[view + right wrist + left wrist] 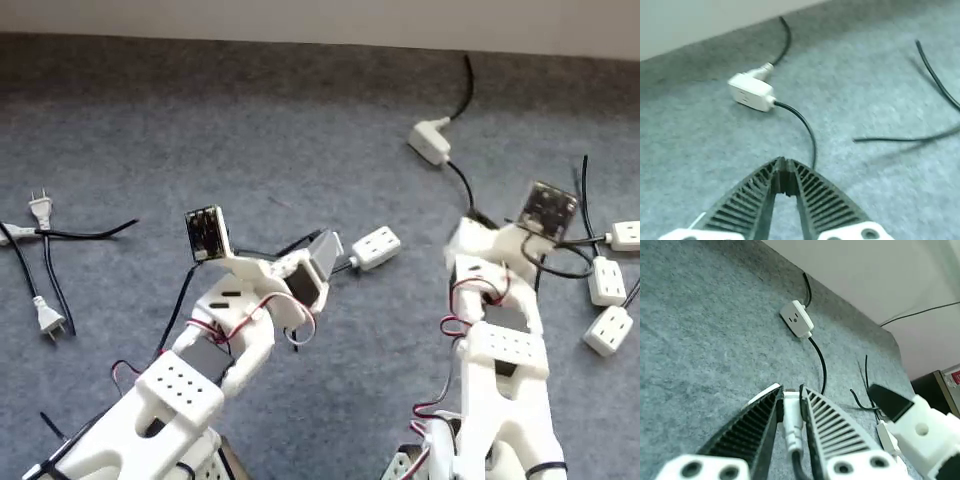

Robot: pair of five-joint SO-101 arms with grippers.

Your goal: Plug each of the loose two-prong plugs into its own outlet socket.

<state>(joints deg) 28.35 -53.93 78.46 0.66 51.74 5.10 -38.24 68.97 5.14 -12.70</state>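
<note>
My left gripper is shut on a white two-prong plug, whose black cord runs back between the fingers. From above, a white socket lies on the table past the left gripper at mid-table. Three loose plugs lie with their black cords at the far left. My right gripper is shut with nothing between its fingers, hovering over the carpet short of another white socket block that has cords at both ends.
Three more white sockets lie in a cluster at the right edge, with black cords around them. The right arm's finger shows close beside my left gripper. Grey carpet covers the surface up to a pale wall.
</note>
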